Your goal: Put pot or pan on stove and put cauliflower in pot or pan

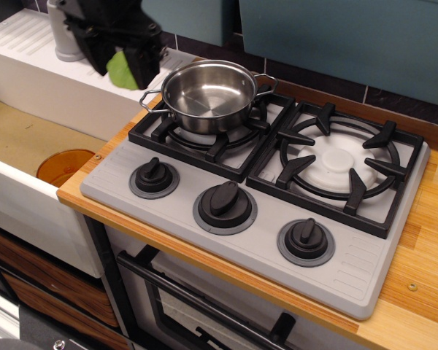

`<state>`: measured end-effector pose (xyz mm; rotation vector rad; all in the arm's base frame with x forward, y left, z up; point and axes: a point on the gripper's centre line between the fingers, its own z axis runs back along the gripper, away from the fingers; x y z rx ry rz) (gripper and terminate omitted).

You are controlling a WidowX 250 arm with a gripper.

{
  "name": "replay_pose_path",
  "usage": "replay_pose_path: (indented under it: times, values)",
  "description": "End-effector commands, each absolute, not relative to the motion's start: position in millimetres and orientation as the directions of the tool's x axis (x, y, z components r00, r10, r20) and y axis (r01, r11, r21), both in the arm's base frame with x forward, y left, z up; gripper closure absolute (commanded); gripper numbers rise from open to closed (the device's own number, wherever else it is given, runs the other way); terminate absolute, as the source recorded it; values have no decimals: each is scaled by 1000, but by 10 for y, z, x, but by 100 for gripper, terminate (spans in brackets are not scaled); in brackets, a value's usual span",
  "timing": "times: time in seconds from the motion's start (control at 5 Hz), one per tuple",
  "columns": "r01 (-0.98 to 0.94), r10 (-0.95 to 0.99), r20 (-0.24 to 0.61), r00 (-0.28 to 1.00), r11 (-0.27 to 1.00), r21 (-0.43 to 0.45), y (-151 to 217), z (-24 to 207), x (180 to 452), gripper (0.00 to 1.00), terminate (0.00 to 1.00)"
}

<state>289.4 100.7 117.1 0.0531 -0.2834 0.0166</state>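
Observation:
The shiny steel pot stands empty on the left burner grate of the grey stove. My black gripper is at the upper left, above and to the left of the pot's rim. It is shut on the lime-green cauliflower, which shows between the dark fingers, held in the air over the white drain board.
An orange cup lies in the sink at the left. A white drain board and a white faucet base are behind the gripper. The right burner grate is bare. Three black knobs line the stove's front.

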Motion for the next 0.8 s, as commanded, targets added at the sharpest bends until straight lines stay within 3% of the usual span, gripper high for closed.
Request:
replay_pose_path:
  times: [0.0, 0.2, 0.4, 0.6]
  values:
    - [-30, 19, 354, 935, 999, 26, 871, 1270, 3338, 100, 0]
    - [-25, 23, 366, 930, 1000, 1, 803, 1196, 3463, 100, 0]
    - [-14, 19, 385, 923, 1000, -15, 737, 1129, 3545, 0, 0]
    - [-2, 7, 382, 924, 1000, -14, 747, 1170, 3532, 0, 0]
